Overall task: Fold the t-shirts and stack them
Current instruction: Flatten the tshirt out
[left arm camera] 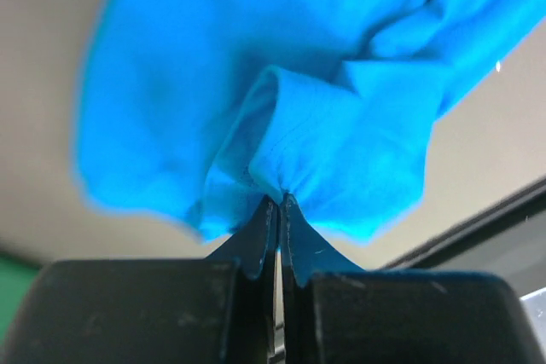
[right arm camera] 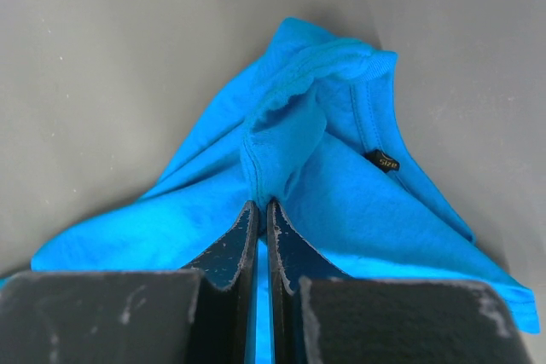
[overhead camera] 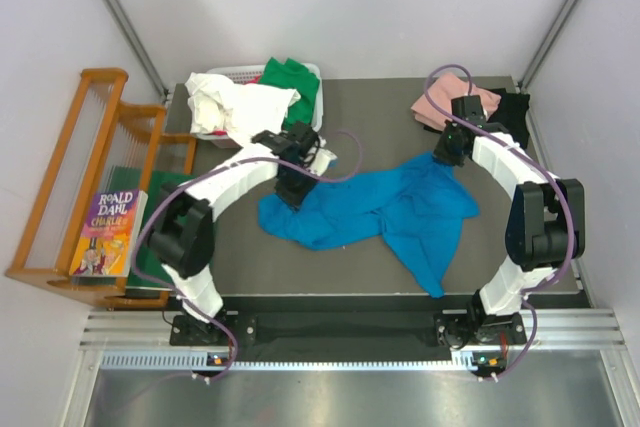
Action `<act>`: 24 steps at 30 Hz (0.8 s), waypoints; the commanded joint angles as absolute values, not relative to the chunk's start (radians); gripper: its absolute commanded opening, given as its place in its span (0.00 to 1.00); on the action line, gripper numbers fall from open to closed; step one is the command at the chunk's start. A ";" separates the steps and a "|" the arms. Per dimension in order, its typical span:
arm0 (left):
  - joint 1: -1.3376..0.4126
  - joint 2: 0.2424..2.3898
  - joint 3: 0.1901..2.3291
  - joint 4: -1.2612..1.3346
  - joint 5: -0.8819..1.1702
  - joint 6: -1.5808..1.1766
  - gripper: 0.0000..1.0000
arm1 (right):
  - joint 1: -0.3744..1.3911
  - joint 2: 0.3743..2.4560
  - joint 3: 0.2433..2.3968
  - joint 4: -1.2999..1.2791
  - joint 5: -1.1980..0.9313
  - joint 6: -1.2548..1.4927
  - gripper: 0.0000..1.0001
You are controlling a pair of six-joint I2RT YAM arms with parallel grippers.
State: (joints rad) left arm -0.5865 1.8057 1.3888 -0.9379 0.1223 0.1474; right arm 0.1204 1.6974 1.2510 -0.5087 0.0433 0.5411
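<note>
Blue t-shirt [overhead camera: 380, 212] is sprawled in a crumpled heap across the middle of the dark table [overhead camera: 370, 107], not folded at all; left gripper [overhead camera: 291, 197] is clamped on a pinch of cloth at the shirt's left end, and its wrist cam shows the jaws squeezed together with a bunch of blue fabric caught at the tips; right gripper [overhead camera: 443, 155] has the far right end the same way, jaws tight on a fold up by the collar, with the little black size tag [right arm camera: 386, 160] just beside them. Pink tee [overhead camera: 450, 99] and black tee [overhead camera: 513, 107] sit touching in the far right corner; white tee [overhead camera: 235, 107] and green tee [overhead camera: 290, 77] are heaped over a white basket [overhead camera: 228, 73] at the far left; there's a Roald Dahl book [overhead camera: 105, 235] on the wooden rack [overhead camera: 60, 177] off the table's left side.
</note>
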 commanded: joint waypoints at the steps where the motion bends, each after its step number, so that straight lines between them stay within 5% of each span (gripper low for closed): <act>1: -0.525 1.582 1.444 -1.101 0.091 0.242 0.00 | 0.115 1.672 1.299 -0.492 0.046 0.532 0.00; 8: -0.522 1.341 1.313 -1.333 0.058 0.400 0.07 | 0.097 1.675 1.308 -0.494 0.041 0.538 0.00; 18: -0.522 1.324 1.221 -1.433 0.064 0.492 0.63 | 0.087 1.678 1.330 -0.505 0.026 0.552 0.00; 24: -0.522 1.448 1.296 -1.189 -0.038 0.391 0.64 | 0.087 1.671 1.324 -0.506 0.028 0.549 0.00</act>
State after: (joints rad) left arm -0.5205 1.3827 1.2308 -1.3270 0.0391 0.4423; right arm 0.0929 1.6974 1.2846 -0.5167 0.0315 0.5434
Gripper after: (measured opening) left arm 0.646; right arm 0.016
